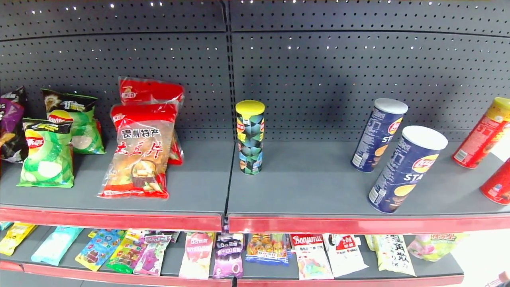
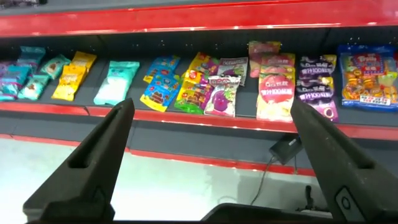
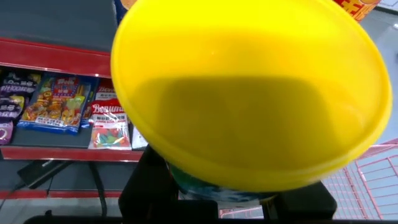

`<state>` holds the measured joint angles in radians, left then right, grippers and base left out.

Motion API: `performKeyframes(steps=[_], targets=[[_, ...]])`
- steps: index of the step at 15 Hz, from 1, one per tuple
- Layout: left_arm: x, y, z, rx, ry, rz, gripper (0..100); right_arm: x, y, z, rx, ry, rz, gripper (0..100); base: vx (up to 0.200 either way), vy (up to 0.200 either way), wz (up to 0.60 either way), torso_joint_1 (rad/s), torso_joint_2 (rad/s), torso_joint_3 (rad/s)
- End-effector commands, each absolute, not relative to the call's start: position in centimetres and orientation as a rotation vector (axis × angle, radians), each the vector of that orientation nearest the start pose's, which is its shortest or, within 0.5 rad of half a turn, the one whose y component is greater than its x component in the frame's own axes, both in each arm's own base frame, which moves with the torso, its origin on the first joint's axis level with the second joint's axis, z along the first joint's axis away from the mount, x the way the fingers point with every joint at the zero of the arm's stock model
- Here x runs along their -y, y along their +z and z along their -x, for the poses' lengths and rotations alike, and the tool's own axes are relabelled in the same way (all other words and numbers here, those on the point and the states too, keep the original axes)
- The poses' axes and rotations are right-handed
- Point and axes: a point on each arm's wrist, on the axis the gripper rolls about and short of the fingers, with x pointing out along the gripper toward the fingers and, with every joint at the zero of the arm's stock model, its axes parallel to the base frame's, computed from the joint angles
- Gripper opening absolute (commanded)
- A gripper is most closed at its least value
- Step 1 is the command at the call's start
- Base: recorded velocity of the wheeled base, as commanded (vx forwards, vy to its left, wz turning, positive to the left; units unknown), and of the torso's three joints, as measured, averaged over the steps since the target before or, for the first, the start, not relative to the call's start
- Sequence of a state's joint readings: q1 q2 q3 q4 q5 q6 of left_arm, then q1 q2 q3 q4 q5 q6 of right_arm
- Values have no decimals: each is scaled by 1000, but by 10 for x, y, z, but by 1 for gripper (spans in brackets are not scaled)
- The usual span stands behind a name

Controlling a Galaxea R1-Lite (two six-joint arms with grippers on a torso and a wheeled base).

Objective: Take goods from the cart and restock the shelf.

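Note:
A can with a wide yellow lid [image 3: 249, 93] sits close before the right wrist camera, and my right gripper [image 3: 230, 196] is shut on its body just under the lid. A like can with a yellow lid and a patterned body [image 1: 250, 137] stands upright at the middle of the grey upper shelf [image 1: 303, 187]. My left gripper [image 2: 211, 109] hangs open and holds nothing, low in front of the lower shelf [image 2: 186, 118], with pale floor beneath it.
On the upper shelf are green chip bags [image 1: 50, 153] and red snack bags [image 1: 139, 153] on the left, two blue cans [image 1: 402, 169] and red cans [image 1: 480, 133] on the right. Flat snack packs [image 1: 199, 253] line the lower shelf. A pink wire cart [image 3: 373, 180] is beside the right gripper.

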<state>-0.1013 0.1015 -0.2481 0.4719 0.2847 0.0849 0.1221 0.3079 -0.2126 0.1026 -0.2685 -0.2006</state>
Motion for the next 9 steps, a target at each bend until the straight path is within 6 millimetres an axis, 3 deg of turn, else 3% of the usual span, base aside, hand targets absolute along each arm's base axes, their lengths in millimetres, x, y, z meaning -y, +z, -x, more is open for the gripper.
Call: performKeyframes(steps=[1,3,7,9], targets=[[-10,98,39,-322,159,-159,100,6,127,4,-219,-119,242,0,0,0,-600,2,7,2],[-10,98,37,-310,139,-190,100,6,125,4,-223,-116,242,0,0,0,-600,-5,0,0],[-9,107,26,-273,113,-197,100,7,125,7,-195,-117,238,0,0,0,0,0,0,0],[-2,144,-11,-278,27,-140,100,7,117,10,-185,-129,235,0,0,0,0,0,0,0]])
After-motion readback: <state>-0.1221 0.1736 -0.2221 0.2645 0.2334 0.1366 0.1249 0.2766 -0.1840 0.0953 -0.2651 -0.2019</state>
